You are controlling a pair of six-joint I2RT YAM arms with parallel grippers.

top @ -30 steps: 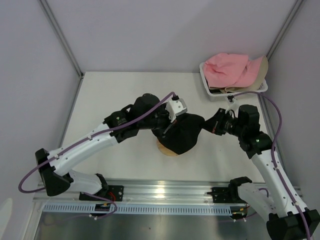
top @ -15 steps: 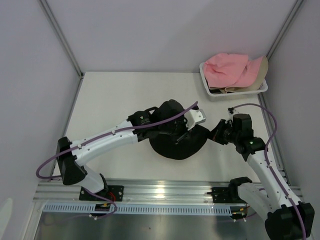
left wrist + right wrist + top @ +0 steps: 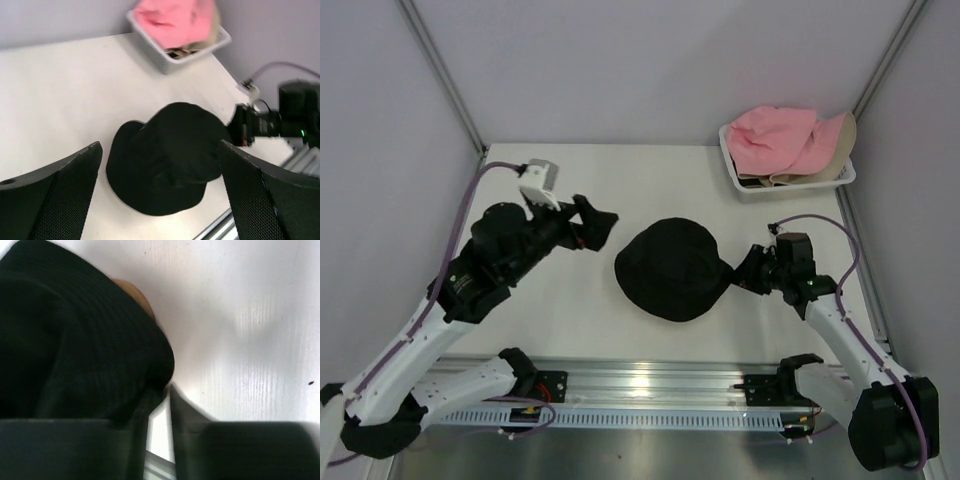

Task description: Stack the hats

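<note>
The left gripper (image 3: 160, 144) is hovering spread wide, with the soft black fabric bucket hat (image 3: 670, 268) lying ahead of it. The right gripper (image 3: 740, 274) is touching the brim; whether it is pinching, I cannot tell.

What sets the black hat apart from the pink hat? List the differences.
Place: the black hat sits on a tan hat on the table; the pink hat lies in the white basket at the far right corner. Shape: the black hat is a smooth round dome; the pink hat is crumpled over other fabric. Both are soft fabric.
</note>
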